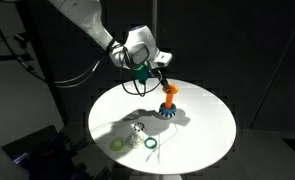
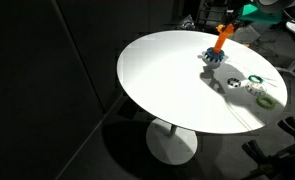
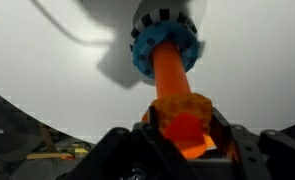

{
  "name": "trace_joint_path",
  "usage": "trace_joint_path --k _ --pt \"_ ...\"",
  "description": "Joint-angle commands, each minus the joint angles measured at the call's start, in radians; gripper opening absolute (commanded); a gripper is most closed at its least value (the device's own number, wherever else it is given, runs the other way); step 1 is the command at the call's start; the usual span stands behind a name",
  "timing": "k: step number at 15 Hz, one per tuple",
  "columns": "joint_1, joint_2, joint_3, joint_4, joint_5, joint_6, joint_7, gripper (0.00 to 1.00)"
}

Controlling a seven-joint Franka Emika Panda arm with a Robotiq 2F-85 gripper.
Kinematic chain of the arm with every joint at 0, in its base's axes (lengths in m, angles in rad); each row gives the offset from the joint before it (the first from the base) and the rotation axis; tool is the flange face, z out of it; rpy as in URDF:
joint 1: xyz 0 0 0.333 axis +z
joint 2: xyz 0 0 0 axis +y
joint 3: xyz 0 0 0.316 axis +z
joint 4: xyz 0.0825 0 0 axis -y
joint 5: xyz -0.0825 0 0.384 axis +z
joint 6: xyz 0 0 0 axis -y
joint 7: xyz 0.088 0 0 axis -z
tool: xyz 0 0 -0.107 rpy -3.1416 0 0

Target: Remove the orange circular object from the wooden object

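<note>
The wooden object is an orange-brown peg (image 3: pixel 168 70) rising from a base ringed by a blue toothed ring (image 3: pixel 165 45) on the round white table (image 1: pixel 202 135). In the wrist view my gripper (image 3: pixel 184 132) is part open around the orange circular object (image 3: pixel 183 112), a small orange ring at the peg's top end. The ring is still at the peg tip. In both exterior views the peg (image 1: pixel 169 98) (image 2: pixel 221 42) leans a little and the gripper (image 1: pixel 159 78) (image 2: pixel 231 24) is at its top.
Small loose rings lie on the table away from the peg: a green one (image 1: pixel 117 144), a pale one (image 1: pixel 136 128) and another green one (image 1: pixel 150 149); they also show in an exterior view (image 2: pixel 257 88). The surroundings are dark.
</note>
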Motion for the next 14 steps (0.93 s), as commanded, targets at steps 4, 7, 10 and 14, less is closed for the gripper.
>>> trace_joint_path --k 4,7,10,14 --pt "0.004 -0.06 -0.003 -0.028 -0.016 -0.001 -0.011 0.53" --pt "-0.005 -0.073 0.011 -0.027 -0.012 -0.033 -0.025 0.52" --pt "0.009 -0.07 -0.008 -0.031 -0.029 0.011 -0.003 0.53" --pt "0.01 -0.069 -0.014 -0.029 -0.035 0.005 -0.009 0.57"
